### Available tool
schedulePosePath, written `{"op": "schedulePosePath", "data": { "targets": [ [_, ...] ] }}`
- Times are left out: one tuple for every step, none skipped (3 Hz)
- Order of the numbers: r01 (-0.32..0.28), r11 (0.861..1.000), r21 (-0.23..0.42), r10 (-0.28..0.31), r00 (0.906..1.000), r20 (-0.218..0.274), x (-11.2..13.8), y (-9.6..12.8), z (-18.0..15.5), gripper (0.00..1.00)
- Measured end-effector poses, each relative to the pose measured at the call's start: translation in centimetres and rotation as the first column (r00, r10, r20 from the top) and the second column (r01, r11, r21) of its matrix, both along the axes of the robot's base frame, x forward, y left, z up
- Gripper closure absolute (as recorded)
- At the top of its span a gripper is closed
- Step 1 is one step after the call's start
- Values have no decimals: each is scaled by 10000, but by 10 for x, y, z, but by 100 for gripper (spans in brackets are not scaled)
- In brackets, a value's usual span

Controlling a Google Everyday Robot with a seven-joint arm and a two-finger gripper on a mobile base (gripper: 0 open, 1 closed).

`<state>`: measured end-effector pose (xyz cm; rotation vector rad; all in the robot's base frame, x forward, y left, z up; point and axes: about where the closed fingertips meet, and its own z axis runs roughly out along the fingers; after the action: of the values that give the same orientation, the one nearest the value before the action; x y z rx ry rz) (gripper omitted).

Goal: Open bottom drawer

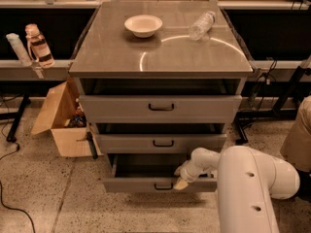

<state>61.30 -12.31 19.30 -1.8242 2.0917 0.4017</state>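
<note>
Grey bottom drawer (136, 184) ajar — white hand (181, 181) at its front edge beside the handle (164, 186), grip unclear.

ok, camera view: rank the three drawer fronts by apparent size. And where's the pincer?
1. top drawer: widest, tallest.
2. middle drawer.
3. bottom drawer: smallest, though pulled out nearer the camera; the arm covers its right end.
The pincer is at the bottom drawer's front edge, right of its handle.

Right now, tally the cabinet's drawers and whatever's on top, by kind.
Drawers: 3 (top drawer, middle drawer, bottom drawer)
Bowl: 1
Bottle: 1
Total: 5
Gripper: at the bottom drawer's front, right of its handle.
</note>
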Motion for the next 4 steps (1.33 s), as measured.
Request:
{"op": "schedulePosePath", "data": {
  "targets": [
    [0,10000,0,0,10000,0,0,0,0,0],
    [15,10000,23,-15,10000,-9,-22,-1,9,0],
    [213,9998,14,-213,9991,370,-51,-8,40,16],
    [-120,9999,24,120,9998,-174,-90,0,31,39]
  ]
}}
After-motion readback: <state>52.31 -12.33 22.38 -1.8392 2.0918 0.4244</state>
